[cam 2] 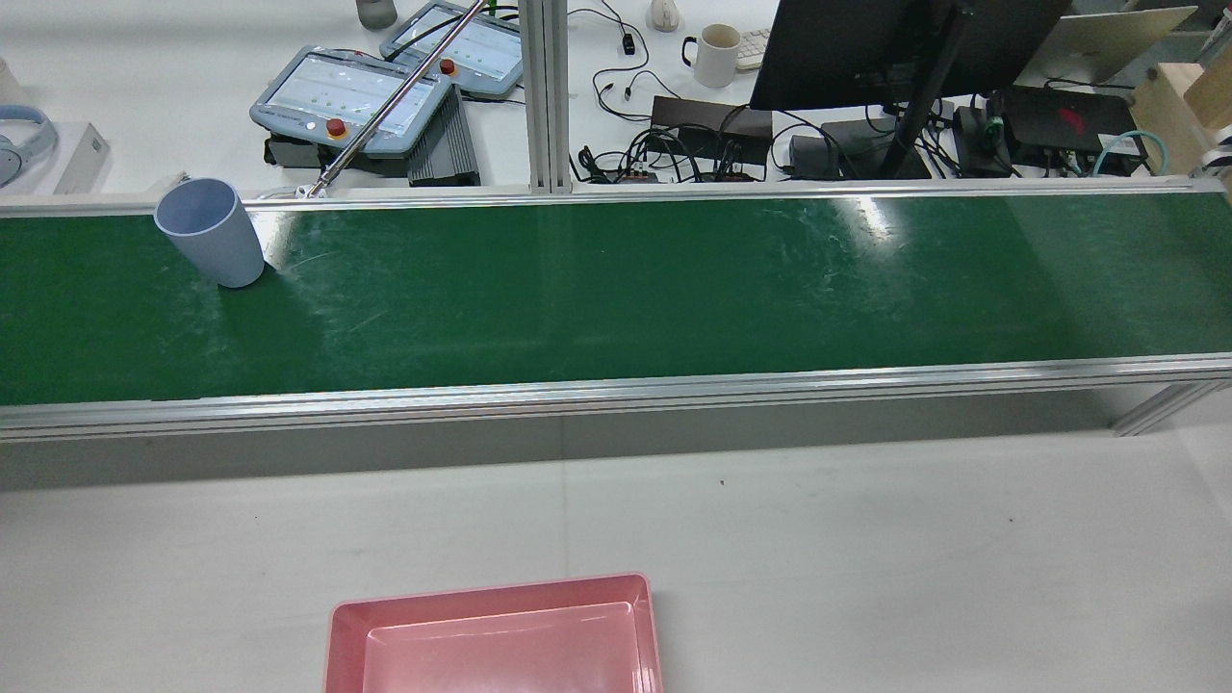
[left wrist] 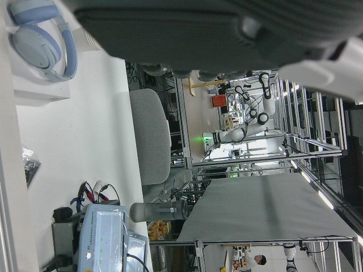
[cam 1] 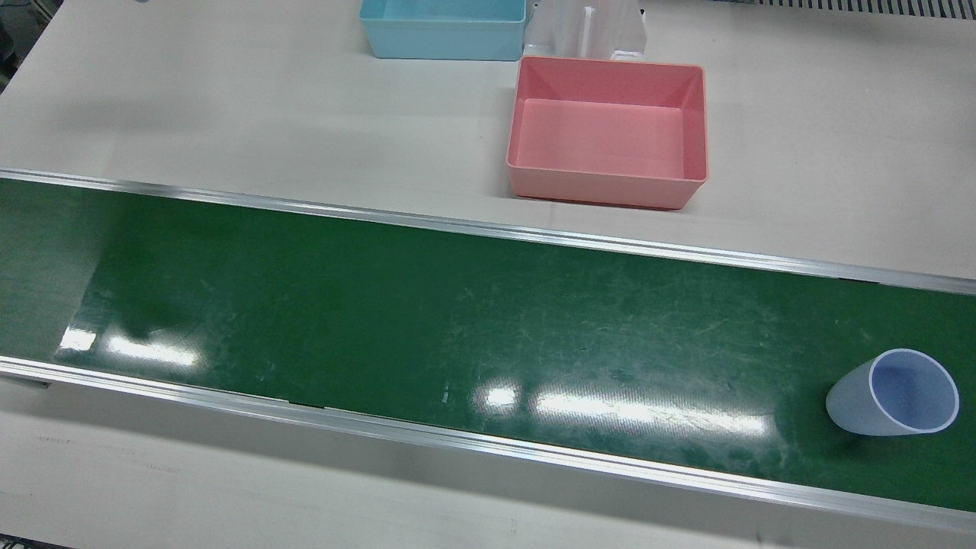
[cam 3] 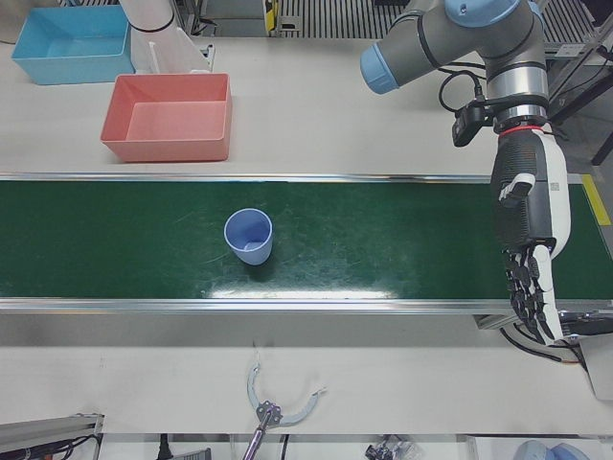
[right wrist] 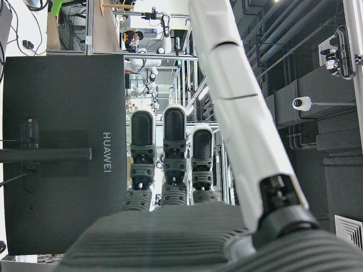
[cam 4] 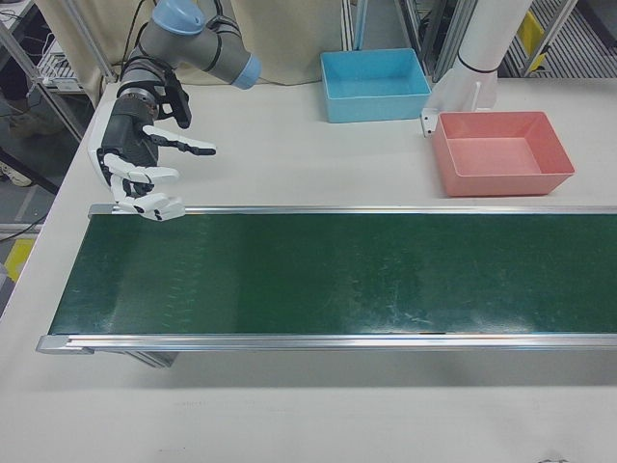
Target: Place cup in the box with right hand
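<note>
Since the cup [cam 3: 249, 236] looks like thin, smooth plastic, I judge it light and a little slippery, likely to tip or skid if I nudge it, so I would wrap the fingers around its wall near mid-height rather than pinch the rim. It stands upright and empty on the green belt [cam 3: 383, 240], left of centre in the left-front view and at the far right edge of the front view. My right hand [cam 4: 145, 174] hangs at the upper left of the right-front view, over the far end of the belt, fingers spread and holding nothing; the cup does not show in that view at all, so the two are well apart. My left hand [cam 3: 529, 244] hangs at the right of the left-front view, fingers nearly level, also free of any load. At the upper left of that view sits the pink box [cam 3: 168, 120], empty, and beyond it the blue box [cam 3: 69, 43], also empty.
</note>
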Available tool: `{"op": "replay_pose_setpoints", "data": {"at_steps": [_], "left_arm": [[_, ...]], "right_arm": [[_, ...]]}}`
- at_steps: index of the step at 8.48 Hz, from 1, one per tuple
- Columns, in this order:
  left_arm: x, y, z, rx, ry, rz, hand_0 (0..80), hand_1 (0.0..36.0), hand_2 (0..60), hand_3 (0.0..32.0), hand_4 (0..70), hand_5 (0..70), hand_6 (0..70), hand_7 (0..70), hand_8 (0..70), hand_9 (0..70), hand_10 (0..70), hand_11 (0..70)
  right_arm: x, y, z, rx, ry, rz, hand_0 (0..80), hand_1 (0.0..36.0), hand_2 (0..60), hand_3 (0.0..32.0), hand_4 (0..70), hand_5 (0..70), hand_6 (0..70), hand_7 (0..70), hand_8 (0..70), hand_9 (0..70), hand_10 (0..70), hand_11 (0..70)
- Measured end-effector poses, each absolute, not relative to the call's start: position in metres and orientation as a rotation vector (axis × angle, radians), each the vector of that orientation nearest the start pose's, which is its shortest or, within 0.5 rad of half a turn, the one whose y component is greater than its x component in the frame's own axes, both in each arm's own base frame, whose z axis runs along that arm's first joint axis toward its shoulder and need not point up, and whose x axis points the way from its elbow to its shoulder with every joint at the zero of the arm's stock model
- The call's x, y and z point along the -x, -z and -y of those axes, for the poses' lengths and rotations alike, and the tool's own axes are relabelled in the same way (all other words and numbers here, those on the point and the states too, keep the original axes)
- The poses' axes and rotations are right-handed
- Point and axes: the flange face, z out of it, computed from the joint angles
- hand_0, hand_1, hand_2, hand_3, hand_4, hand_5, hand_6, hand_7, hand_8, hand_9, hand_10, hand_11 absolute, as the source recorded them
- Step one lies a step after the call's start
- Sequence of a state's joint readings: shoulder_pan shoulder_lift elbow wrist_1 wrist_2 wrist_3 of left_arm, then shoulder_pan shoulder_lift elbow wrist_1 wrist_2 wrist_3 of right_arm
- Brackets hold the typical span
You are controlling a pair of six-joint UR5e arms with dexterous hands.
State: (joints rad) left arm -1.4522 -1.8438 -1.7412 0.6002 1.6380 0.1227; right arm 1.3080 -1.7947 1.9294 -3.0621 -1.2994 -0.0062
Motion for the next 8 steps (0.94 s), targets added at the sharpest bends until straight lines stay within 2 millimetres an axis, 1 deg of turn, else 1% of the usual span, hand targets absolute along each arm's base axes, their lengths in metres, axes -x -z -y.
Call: {"op": "replay_pose_setpoints", "data": {"at_steps": [1, 2, 3, 4, 5, 6, 7, 8], "left_arm": [[0.0605, -0.5175, 0.5626, 0.071, 2.205, -1.905, 0.0, 0.0, 0.0, 0.0, 0.0, 0.0, 0.0, 0.0, 0.0, 0.0, 0.0, 0.0], [0.0606, -0.5175, 0.5626, 0.071, 2.205, -1.905, 0.0, 0.0, 0.0, 0.0, 0.0, 0.0, 0.0, 0.0, 0.0, 0.0, 0.0, 0.0], [0.0607, -0.5175, 0.5626, 0.071, 2.205, -1.905, 0.0, 0.0, 0.0, 0.0, 0.0, 0.0, 0.0, 0.0, 0.0, 0.0, 0.0, 0.0], [0.0607, -0.5175, 0.5626, 0.071, 2.205, -1.905, 0.0, 0.0, 0.0, 0.0, 0.0, 0.0, 0.0, 0.0, 0.0, 0.0, 0.0, 0.0], [0.0607, -0.5175, 0.5626, 0.071, 2.205, -1.905, 0.0, 0.0, 0.0, 0.0, 0.0, 0.0, 0.0, 0.0, 0.0, 0.0, 0.0, 0.0], [0.0605, -0.5175, 0.5626, 0.071, 2.205, -1.905, 0.0, 0.0, 0.0, 0.0, 0.0, 0.0, 0.0, 0.0, 0.0, 0.0, 0.0, 0.0], [0.0605, -0.5175, 0.5626, 0.071, 2.205, -1.905, 0.0, 0.0, 0.0, 0.0, 0.0, 0.0, 0.0, 0.0, 0.0, 0.0, 0.0, 0.0], [0.0602, -0.5175, 0.5627, 0.072, 2.205, -1.905, 0.0, 0.0, 0.0, 0.0, 0.0, 0.0, 0.0, 0.0, 0.0, 0.0, 0.0, 0.0]], "right_arm": [[-0.0482, -0.6022, 0.4367, -0.044, 1.955, -2.404, 78.8, 24.5, 0.0, 3.8, 12.5, 13.6, 10.3, 36.7, 25.6, 26.9, 19.2, 30.1], [-0.0475, -0.6023, 0.4374, -0.046, 1.958, -2.404, 63.2, 16.8, 0.0, 1.4, 19.1, 10.9, 10.0, 38.3, 24.9, 26.7, 17.9, 27.4], [-0.0468, -0.6017, 0.4384, -0.048, 1.961, -2.404, 56.8, 10.1, 0.0, 6.4, 19.2, 8.7, 9.5, 43.0, 23.6, 26.3, 14.3, 21.4], [-0.0463, -0.6015, 0.4390, -0.050, 1.966, -2.402, 56.4, 10.7, 0.0, 13.8, 12.6, 8.5, 8.1, 40.0, 21.6, 23.9, 11.4, 17.5], [-0.0463, -0.6029, 0.4389, -0.049, 1.974, -2.395, 57.8, 12.6, 0.0, 13.8, 10.9, 8.9, 7.8, 37.7, 21.0, 23.2, 11.3, 17.6], [-0.0465, -0.6041, 0.4385, -0.048, 1.981, -2.389, 55.3, 9.5, 0.0, 8.6, 17.1, 8.0, 8.7, 40.7, 21.8, 25.0, 11.8, 17.8], [-0.0467, -0.6047, 0.4383, -0.048, 1.983, -2.385, 49.8, 3.5, 0.0, 3.2, 23.0, 6.0, 9.7, 45.6, 22.4, 27.1, 12.3, 17.8], [-0.0467, -0.6051, 0.4381, -0.049, 1.985, -2.383, 51.2, 5.6, 0.0, 2.6, 22.6, 6.7, 10.1, 46.3, 23.1, 28.1, 13.0, 19.1]]}}
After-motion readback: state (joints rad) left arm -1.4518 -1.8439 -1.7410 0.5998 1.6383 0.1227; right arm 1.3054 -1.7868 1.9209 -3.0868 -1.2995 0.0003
